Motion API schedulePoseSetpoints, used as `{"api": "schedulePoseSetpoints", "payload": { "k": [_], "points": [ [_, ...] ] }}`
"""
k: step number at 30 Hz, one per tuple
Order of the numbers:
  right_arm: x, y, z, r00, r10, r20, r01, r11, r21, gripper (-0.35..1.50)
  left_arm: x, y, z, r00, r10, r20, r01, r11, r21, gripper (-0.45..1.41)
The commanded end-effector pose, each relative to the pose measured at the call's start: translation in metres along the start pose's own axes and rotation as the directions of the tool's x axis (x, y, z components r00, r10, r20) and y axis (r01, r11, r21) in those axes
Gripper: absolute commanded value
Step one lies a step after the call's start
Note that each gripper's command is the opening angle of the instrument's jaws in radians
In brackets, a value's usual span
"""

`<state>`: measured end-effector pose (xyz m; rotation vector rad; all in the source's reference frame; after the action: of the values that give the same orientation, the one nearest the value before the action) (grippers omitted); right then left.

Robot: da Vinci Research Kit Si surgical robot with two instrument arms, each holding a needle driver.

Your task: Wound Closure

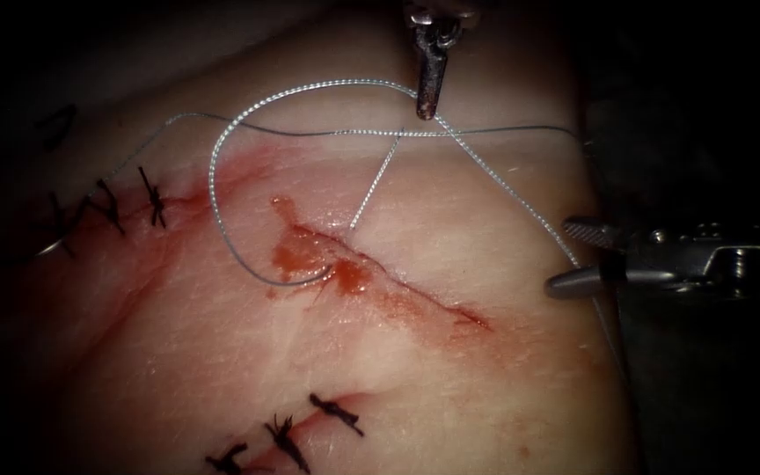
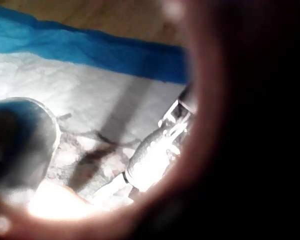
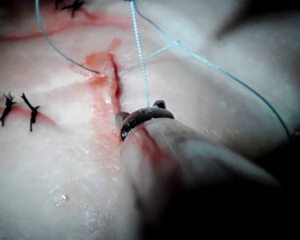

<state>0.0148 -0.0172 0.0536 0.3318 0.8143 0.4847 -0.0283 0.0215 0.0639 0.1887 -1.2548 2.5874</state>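
Observation:
The tissue (image 1: 222, 352) bears an open cut (image 1: 415, 295) with red fluid (image 1: 296, 255) pooled at its left end. Pale thread (image 1: 213, 189) loops wide on the left side and runs into the cut; a short strand (image 1: 376, 189) rises from the cut to a crossing. My left tool (image 1: 427, 110) hangs from above, shut, with the thread running into its tip. My right tool (image 1: 580, 257) stands open at the tissue's right edge, and a strand (image 1: 521, 198) passes between its jaws, as the right wrist view shows (image 3: 140, 111). I cannot make out the needle.
Black stitches (image 1: 153, 198) close an older cut at the far left, and several more (image 1: 288, 435) lie near the bottom edge. A thin grey strand (image 1: 485, 130) crosses the top of the tissue. In the left wrist view a tool shaft (image 2: 152, 157) stands over a blue drape (image 2: 90, 47).

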Motion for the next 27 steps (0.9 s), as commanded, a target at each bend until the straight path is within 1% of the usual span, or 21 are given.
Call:
{"api": "schedulePoseSetpoints", "payload": {
  "k": [1, 4, 5, 7, 8, 9, 10, 11, 12, 13, 14, 15, 16, 17, 18, 19, 20, 21, 23, 26, 27],
  "points": [
    [0.0018, 0.0009, 0.0001, 1.000, -0.008, -0.028, 0.007, 0.999, -0.031, 1.13, -0.0003, -0.0006, -0.0002, 0.999, -0.034, -0.040, 0.035, 0.999, 0.016, -0.45],
    [0.0051, 0.0029, -0.0017, 0.994, -0.016, -0.106, 0.004, 0.994, -0.110, 1.11, -0.0026, -0.0006, -0.0003, 0.968, -0.172, -0.183, 0.180, 0.983, 0.028, -0.45],
    [0.0065, 0.0036, -0.0026, 0.988, -0.003, -0.151, -0.018, 0.990, -0.140, 1.08, -0.0037, -0.0006, -0.0003, 0.941, -0.224, -0.254, 0.239, 0.971, 0.028, -0.45],
    [0.0085, 0.0045, -0.0041, 0.973, 0.012, -0.229, -0.056, 0.981, -0.185, 1.18, -0.0051, -0.0007, -0.0003, 0.890, -0.291, -0.351, 0.316, 0.949, 0.015, -0.45],
    [0.0099, 0.0049, -0.0051, 0.959, 0.018, -0.284, -0.079, 0.975, -0.206, 1.23, -0.0060, -0.0008, -0.0004, 0.843, -0.339, -0.418, 0.366, 0.931, -0.017, -0.45],
    [0.0108, 0.0051, -0.0058, 0.945, 0.036, -0.326, -0.110, 0.971, -0.212, 1.18, -0.0067, -0.0009, -0.0005, 0.806, -0.378, -0.456, 0.395, 0.917, -0.061, -0.45],
    [0.0117, 0.0051, -0.0064, 0.927, 0.050, -0.371, -0.140, 0.966, -0.218, 1.10, -0.0074, -0.0009, -0.0006, 0.769, -0.414, -0.486, 0.414, 0.903, -0.114, -0.45],
    [0.0127, 0.0047, -0.0071, 0.905, 0.064, -0.420, -0.167, 0.963, -0.212, 0.96, -0.0085, -0.0009, -0.0007, 0.709, -0.467, -0.529, 0.440, 0.879, -0.187, -0.45],
    [0.0134, 0.0043, -0.0075, 0.886, 0.089, -0.455, -0.197, 0.961, -0.194, 0.86, -0.0093, -0.0009, -0.0007, 0.667, -0.491, -0.560, 0.440, 0.867, -0.236, -0.45],
    [0.0140, 0.0038, -0.0076, 0.862, 0.157, -0.482, -0.253, 0.957, -0.140, 0.73, -0.0099, -0.0009, -0.0008, 0.602, -0.542, -0.587, 0.457, 0.836, -0.303, -0.45],
    [0.0145, 0.0028, -0.0076, 0.834, 0.246, -0.493, -0.304, 0.952, -0.039, 0.11, -0.0108, -0.0009, -0.0008, 0.531, -0.580, -0.617, 0.439, 0.812, -0.386, -0.45],
    [0.0146, 0.0019, -0.0076, 0.813, 0.329, -0.481, -0.335, 0.939, 0.076, -0.35, -0.0115, -0.0009, -0.0007, 0.472, -0.619, -0.628, 0.405, 0.785, -0.469, -0.45],
    [0.0146, 0.0009, -0.0072, 0.810, 0.381, -0.447, -0.338, 0.925, 0.175, -0.35, -0.0122, -0.0009, -0.0006, 0.412, -0.657, -0.632, 0.361, 0.754, -0.548, -0.45],
    [0.0147, -0.0003, -0.0065, 0.824, 0.389, -0.412, -0.320, 0.920, 0.228, -0.35, -0.0130, -0.0009, -0.0005, 0.344, -0.684, -0.643, 0.269, 0.728, -0.630, -0.45],
    [0.0146, -0.0011, -0.0058, 0.834, 0.380, -0.399, -0.300, 0.921, 0.248, -0.35, -0.0134, -0.0009, -0.0004, 0.293, -0.704, -0.647, 0.194, 0.707, -0.680, -0.45],
    [0.0145, -0.0019, -0.0051, 0.834, 0.397, -0.383, -0.308, 0.912, 0.272, -0.35, -0.0137, -0.0008, -0.0003, 0.237, -0.728, -0.643, 0.118, 0.679, -0.725, -0.45],
    [0.0144, -0.0025, -0.0043, 0.830, 0.418, -0.370, -0.320, 0.900, 0.297, -0.35, -0.0138, -0.0008, -0.0003, 0.205, -0.729, -0.653, 0.030, 0.672, -0.740, -0.45],
    [0.0137, -0.0037, -0.0021, 0.813, 0.469, -0.344, -0.363, 0.871, 0.329, -0.35, -0.0138, -0.0007, 0.0001, 0.150, -0.730, -0.666, -0.164, 0.646, -0.745, -0.45],
    [0.0127, -0.0045, 0.0003, 0.772, 0.542, -0.333, -0.446, 0.834, 0.325, -0.35, -0.0131, -0.0005, 0.0002, 0.094, -0.692, -0.716, -0.276, 0.672, -0.687, -0.45],
    [0.0113, -0.0049, 0.0032, 0.770, 0.530, -0.356, -0.448, 0.846, 0.290, -0.35, -0.0119, -0.0005, 0.0001, 0.070, -0.675, -0.734, -0.289, 0.691, -0.663, -0.45],
    [0.0110, -0.0049, 0.0040, 0.773, 0.524, -0.357, -0.445, 0.849, 0.285, -0.35, -0.0114, -0.0006, 0.0002, 0.073, -0.674, -0.735, -0.297, 0.689, -0.661, -0.45]
  ]
}}
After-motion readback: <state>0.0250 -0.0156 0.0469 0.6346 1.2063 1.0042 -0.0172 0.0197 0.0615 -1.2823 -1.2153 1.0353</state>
